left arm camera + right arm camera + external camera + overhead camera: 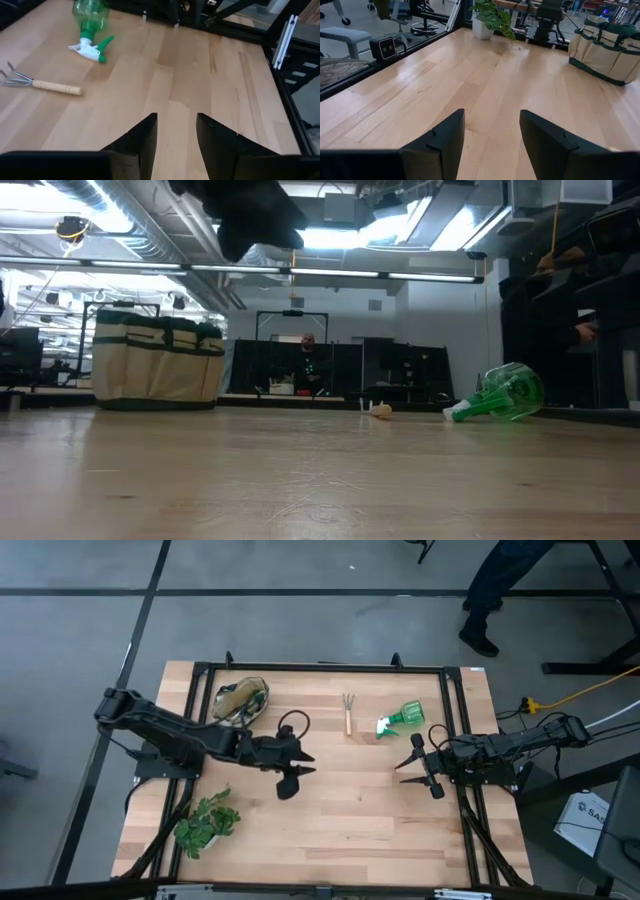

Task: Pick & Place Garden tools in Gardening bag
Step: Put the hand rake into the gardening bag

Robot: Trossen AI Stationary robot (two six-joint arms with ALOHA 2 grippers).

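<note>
2 dark grippers, left (pixel 297 769) and right (pixel 413 762), are held empty with jaws parted above the wooden table (pixel 330 810). Ahead of the left jaws are seen a wooden-handled 3-prong rake (pixel 37 83) and a green spray bottle (pixel 91 25).

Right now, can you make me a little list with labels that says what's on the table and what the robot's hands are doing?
Bag: gardening bag at a far corner of the table
Rake: hand rake lying flat
Bottle: green spray bottle on its side beside the rake
Plant: leafy plant near the front
Left gripper: open, empty, mid-table
Right gripper: open, empty
</note>
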